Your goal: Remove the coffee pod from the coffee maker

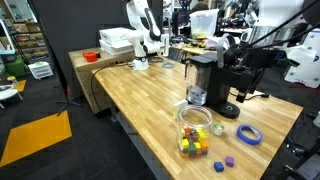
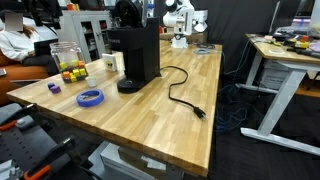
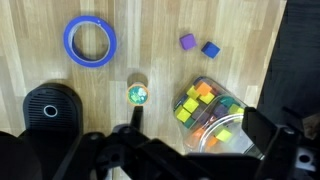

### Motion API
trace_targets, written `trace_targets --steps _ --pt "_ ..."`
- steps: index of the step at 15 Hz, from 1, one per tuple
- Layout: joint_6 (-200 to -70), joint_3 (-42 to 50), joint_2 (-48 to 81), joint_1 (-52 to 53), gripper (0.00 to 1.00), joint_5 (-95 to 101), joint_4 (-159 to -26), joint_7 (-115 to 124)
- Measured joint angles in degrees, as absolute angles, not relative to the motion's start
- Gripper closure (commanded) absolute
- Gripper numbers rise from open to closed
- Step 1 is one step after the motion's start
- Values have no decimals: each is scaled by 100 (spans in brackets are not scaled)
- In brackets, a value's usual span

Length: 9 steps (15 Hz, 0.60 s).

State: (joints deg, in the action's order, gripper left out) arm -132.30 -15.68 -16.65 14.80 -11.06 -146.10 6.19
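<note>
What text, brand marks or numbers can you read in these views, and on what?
Nothing is legible in any view.
coffee maker: no brand or label can be read.
small round item on the table: colourful printed top, too blurred to read.
white boxes at the back: too small to show any label.

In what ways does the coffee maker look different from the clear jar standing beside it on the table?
The coffee maker is black and mostly opaque; the jar is clear, so the coloured blocks inside it show.
The coffee maker is clearly taller than the jar.
A black power cord runs from the coffee maker across the table; the jar has no cord.
Both stand upright on the same wooden table.
</note>
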Motion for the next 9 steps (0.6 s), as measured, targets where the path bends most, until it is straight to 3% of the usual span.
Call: trace_targets --steps 9 --pt "-12797 -1504 -2748 1810 0 -1697 -15058 895"
